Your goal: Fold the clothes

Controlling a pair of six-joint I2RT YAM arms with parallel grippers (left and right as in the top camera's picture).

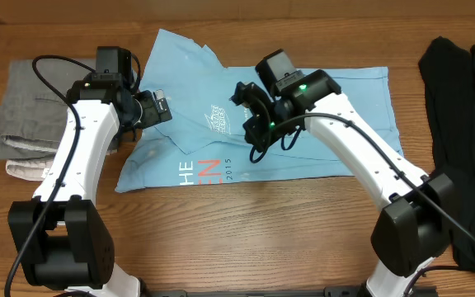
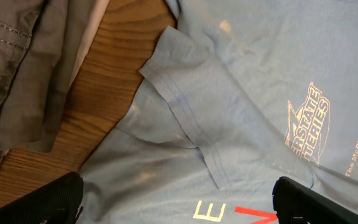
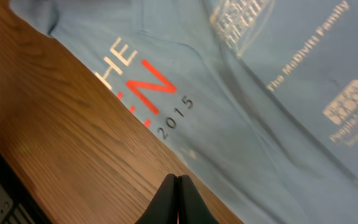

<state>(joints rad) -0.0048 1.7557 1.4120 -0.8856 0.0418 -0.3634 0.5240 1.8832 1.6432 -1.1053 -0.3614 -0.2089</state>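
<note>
Between the two arms, well above the cloth, the left gripper (image 1: 157, 108) (image 2: 176, 194) stands spread wide, its two dark fingertips (image 2: 61, 199) at the bottom corners of its wrist view with nothing between them but fabric below. Under it lies a sleeve (image 2: 179, 106) of the light blue T-shirt (image 1: 336, 115) (image 2: 260, 56), its hemmed edge turned up in a crease. Just beside the sleeve is the white logo (image 2: 306, 124).

The right gripper (image 1: 252, 124) (image 3: 178, 199) is pressed together – its fingers meet in a thin line, and no cloth shows pinched between them. It hangs over the middle of the shirt, near the printed chest; the tips do not touch the fabric. In its wrist view the lower edge of the shirt (image 3: 278, 137) runs slantwise against the wood, with white and red lettering and "2015" (image 3: 145, 87) close to that edge.

The T-shirt lies on the wooden table (image 1: 237, 231) (image 2: 107, 74) (image 3: 61, 143), spread mostly flat, print side up, one corner folded up toward the far left. A grey folded garment (image 1: 27, 107) (image 2: 17, 62) sits on the left, close beside the shirt – a black garment (image 1: 460, 124) lies well apart on the right.
</note>
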